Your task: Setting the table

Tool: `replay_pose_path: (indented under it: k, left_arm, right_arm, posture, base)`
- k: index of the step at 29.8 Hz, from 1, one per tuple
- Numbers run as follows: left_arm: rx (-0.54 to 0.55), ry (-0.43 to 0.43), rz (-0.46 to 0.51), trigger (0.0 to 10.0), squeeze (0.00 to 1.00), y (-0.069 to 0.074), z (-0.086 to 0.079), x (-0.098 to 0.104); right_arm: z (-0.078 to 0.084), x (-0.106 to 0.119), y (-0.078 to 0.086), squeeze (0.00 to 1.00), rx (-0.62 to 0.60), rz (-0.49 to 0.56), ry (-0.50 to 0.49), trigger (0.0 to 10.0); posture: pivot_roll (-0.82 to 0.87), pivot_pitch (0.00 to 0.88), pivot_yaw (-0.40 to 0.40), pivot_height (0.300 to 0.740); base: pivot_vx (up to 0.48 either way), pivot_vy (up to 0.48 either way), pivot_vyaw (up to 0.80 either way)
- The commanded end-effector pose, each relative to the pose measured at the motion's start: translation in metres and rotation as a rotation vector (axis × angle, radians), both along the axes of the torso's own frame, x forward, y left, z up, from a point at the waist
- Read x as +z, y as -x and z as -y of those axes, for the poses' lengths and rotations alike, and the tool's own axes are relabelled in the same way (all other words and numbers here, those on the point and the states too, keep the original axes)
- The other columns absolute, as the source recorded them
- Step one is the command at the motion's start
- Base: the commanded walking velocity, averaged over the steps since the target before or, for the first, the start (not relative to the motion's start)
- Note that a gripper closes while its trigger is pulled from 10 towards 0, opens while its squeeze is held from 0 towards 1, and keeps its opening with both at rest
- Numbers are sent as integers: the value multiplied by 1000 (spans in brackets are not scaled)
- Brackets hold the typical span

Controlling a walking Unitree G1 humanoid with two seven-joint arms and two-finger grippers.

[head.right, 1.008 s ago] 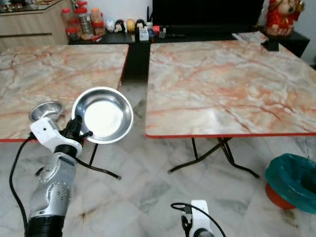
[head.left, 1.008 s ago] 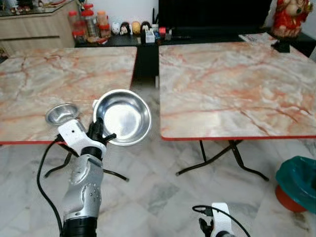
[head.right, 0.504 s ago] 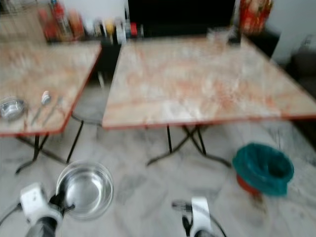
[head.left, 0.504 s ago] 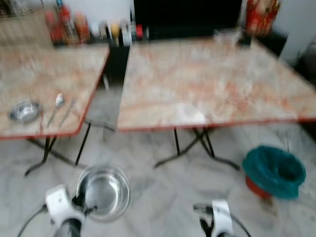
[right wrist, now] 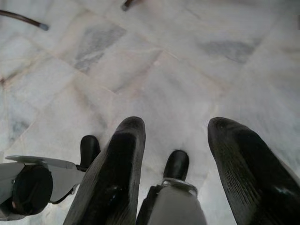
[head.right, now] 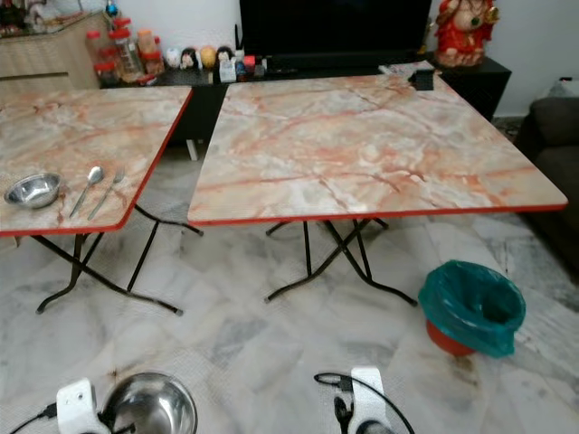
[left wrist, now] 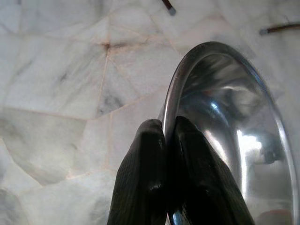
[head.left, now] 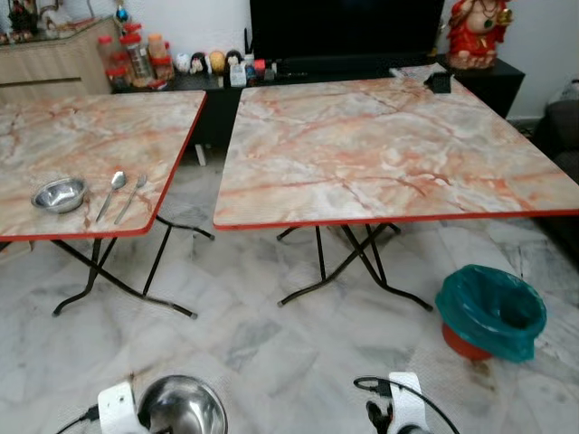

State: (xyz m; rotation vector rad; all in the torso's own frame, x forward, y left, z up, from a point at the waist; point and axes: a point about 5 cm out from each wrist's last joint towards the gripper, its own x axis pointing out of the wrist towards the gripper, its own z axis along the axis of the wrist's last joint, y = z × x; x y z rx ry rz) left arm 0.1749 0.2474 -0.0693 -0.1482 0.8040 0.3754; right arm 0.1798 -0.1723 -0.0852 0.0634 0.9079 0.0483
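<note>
the left gripper [left wrist: 166,140] has its two smooth black fingers [left wrist: 145,173] pressed together on the thin rolled rim of a round steel bowl [left wrist: 229,140], one finger outside the wall and one inside. the bowl is polished and mirror-bright, its curved inside catching white glints, and it is held low over the pale marble-tile floor [head.left: 271,334], well apart from both tables. the right gripper [right wrist: 178,136] hangs low over the same veined grey-white tiles, its thick matte fingers [right wrist: 119,159] spread wide with nothing between them.

ahead stand two square folding tables with glossy pink-and-cream marble-pattern tops, red edging and thin crossed black metal legs. the left table [head.left: 81,136] carries a small steel bowl [head.left: 60,193] near its front edge, with a spoon [head.left: 111,190] and a fork [head.left: 132,194] lying side by side just beside it. the right table [head.left: 380,145] has a small dark object [head.left: 439,81] at its far corner. on the floor near the right table's front corner sits a round bin [head.left: 491,312] lined with a crinkled teal bag.
</note>
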Motion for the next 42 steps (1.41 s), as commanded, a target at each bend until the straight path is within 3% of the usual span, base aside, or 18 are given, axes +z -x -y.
replay_pose_path:
  k: [1,6,7,9,10,17,25,35,38,42]
  left_arm:
    - [-55,20,-151,10000,0,31,11,-20]
    - [-31,42,-138,10000,0,31,13,-21]
    - [23,92,-108,10000,0,30,14,-20]
    - [285,344,32,10000,0,22,15,-18]
    - [349,402,78,10000,0,20,15,-17]
    - [502,436,132,10000,0,22,9,-16]
    - [554,473,163,10000,0,23,9,-17]
    - [553,485,172,10000,0,20,13,-17]
    - [489,449,144,10000,0,19,16,-17]
    - [484,446,144,10000,0,17,18,-17]
  right_arm:
    - [2,2,-3,0,-18,7,2,10000]
    - [3,1,-2,0,-27,6,2,10000]
    - [3,1,-1,0,-31,5,2,10000]
    - [4,0,0,0,-36,4,1,10000]
    - [4,0,0,0,-38,3,1,10000]
    - [4,1,-1,0,-34,4,2,10000]
    - [4,2,-3,0,-32,10,2,10000]
    - [6,2,-2,0,-31,9,10,10000]
    - [7,2,-3,0,-32,11,11,10000]
    - [7,2,-3,0,-31,11,13,10000]
  posture:
    - [76,57,39,740]
    - [74,63,42,740]
    - [70,66,44,740]
    - [70,68,44,740]
    - [75,70,41,740]
    - [81,71,34,740]
    - [78,73,34,740]
    - [66,69,34,740]
    - [63,70,33,740]
    - [62,72,31,740]
  base:
    - [322,0,0]
    - [326,0,0]
    - [326,0,0]
    - [326,0,0]
    - [326,0,0]
    - [354,0,0]
    - [398,0,0]
    - [422,0,0]
    - [243,0,0]
    - [0,0,0]
